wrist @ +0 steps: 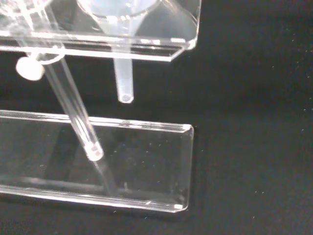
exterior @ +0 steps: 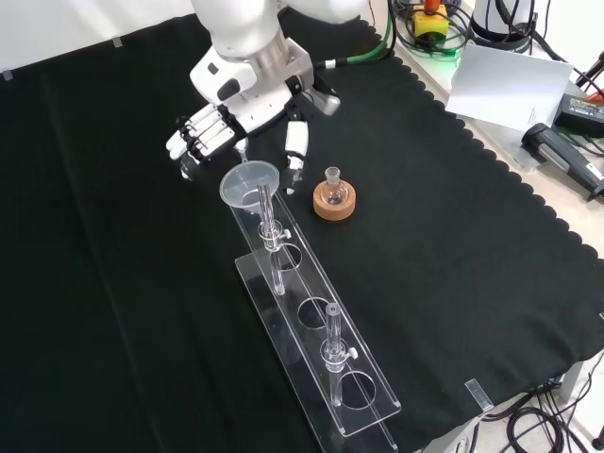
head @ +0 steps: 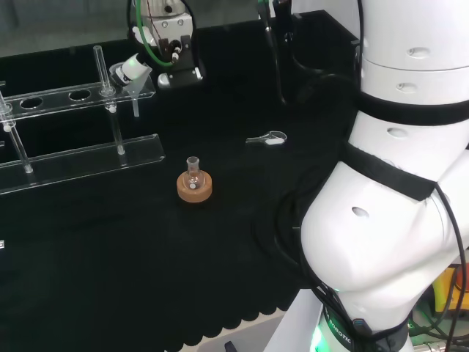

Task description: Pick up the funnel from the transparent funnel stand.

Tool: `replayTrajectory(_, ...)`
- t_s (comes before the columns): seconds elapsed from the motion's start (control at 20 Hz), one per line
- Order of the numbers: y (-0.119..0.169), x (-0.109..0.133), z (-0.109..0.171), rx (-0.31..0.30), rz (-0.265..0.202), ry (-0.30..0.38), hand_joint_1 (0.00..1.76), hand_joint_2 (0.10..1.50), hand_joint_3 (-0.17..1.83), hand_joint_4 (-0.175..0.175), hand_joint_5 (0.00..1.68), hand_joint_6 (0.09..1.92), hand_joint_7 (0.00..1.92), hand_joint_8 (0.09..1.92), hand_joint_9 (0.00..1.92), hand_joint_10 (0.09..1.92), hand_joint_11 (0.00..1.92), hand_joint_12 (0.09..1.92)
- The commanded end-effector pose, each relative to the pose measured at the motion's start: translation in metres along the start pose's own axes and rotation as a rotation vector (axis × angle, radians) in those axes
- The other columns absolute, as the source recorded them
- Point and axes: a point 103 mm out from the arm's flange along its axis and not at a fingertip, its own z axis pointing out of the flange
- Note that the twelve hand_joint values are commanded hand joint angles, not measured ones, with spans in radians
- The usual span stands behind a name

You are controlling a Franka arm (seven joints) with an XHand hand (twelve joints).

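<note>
The robot hand [exterior: 209, 130] is hovering at the far end of the transparent funnel stand [exterior: 317, 345] in the front view, its fingers [exterior: 193, 137] reaching out fairly straight on the left of the funnel [exterior: 251, 183] and its thumb [exterior: 295, 143] pointing down on the right. The robot hand is standing wide, with nothing gripped. The funnel is sitting in the end hole of the stand's upper plate, its wide mouth up between fingers and thumb, and whether either is touching the rim is hard to tell. In the wrist view the funnel's stem [wrist: 123, 78] is hanging down through the plate, ending above the stand's base plate [wrist: 146, 166] without touching it. To the right of the stand in the front view, a small flask [exterior: 332, 185] is standing upright on a cork ring [exterior: 335, 206] on the black tabletop [exterior: 453, 245]. In the head view, a small clear object [head: 268, 138] is lying on the cloth to the right of the flask.
</note>
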Motion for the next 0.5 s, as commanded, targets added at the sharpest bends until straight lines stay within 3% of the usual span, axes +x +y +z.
replayTrajectory(0.05,-0.0012,-0.0014,-0.0171,0.069,-0.008,0.070,0.37,0.69,0.00,-0.067,0.00,0.09,0.00,0.27,0.00,0.09,0.00,0.09)
replayTrajectory(0.5,0.0033,0.0040,-0.0153,0.138,-0.006,0.096,0.35,0.68,0.00,-0.071,0.00,0.09,0.00,0.22,0.00,0.09,0.00,0.09)
